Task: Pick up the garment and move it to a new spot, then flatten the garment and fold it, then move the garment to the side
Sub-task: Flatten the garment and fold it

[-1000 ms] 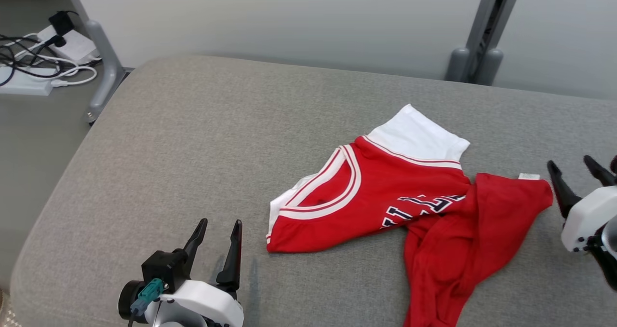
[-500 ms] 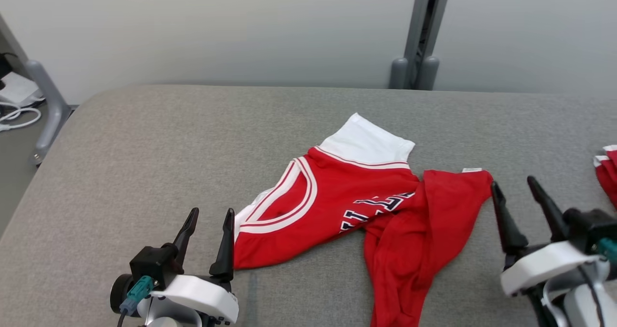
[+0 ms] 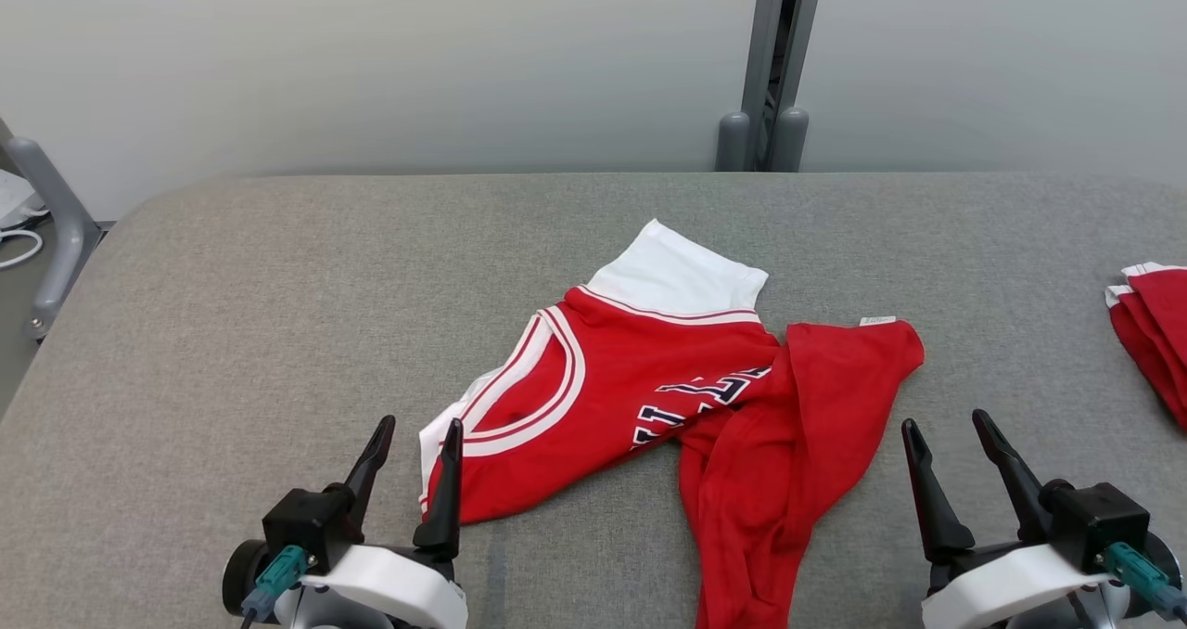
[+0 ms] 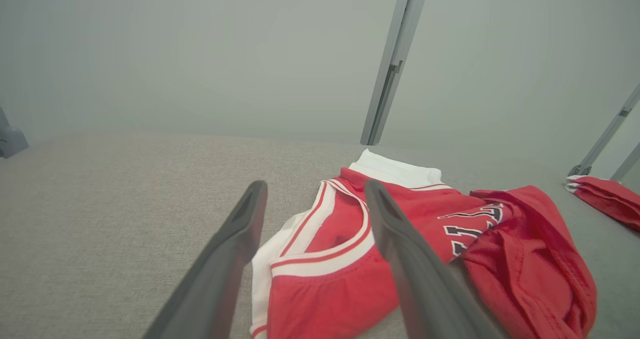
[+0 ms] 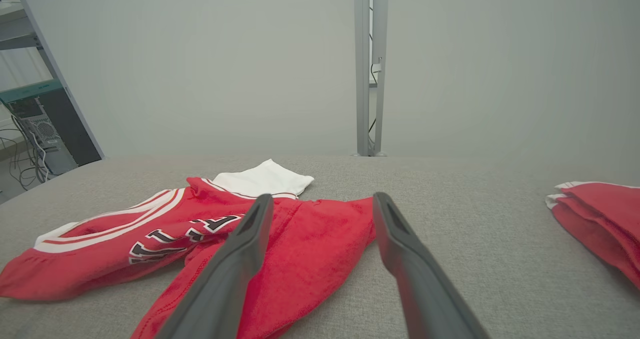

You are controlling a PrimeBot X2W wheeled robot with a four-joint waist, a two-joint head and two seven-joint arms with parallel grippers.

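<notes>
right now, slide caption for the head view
Left gripper and right gripper, both open, flank a crumpled red jersey on grey surface

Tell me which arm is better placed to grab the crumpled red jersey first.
Probably left. The left arm's jaws stand open at a corner of the jersey, with its collar between them in the left wrist view. The right arm's jaws, also open, have bare cushion between them and the cloth.

**Red jersey on grey cloth**

The garment (image 3: 593, 378) is bright red with white-and-red striped trim, a white panel and dark, white-edged lettering. The table (image 3: 232, 314) is heathered grey. At the right edge, a folded cloth (image 3: 1150, 323) is red with white trim.
</notes>
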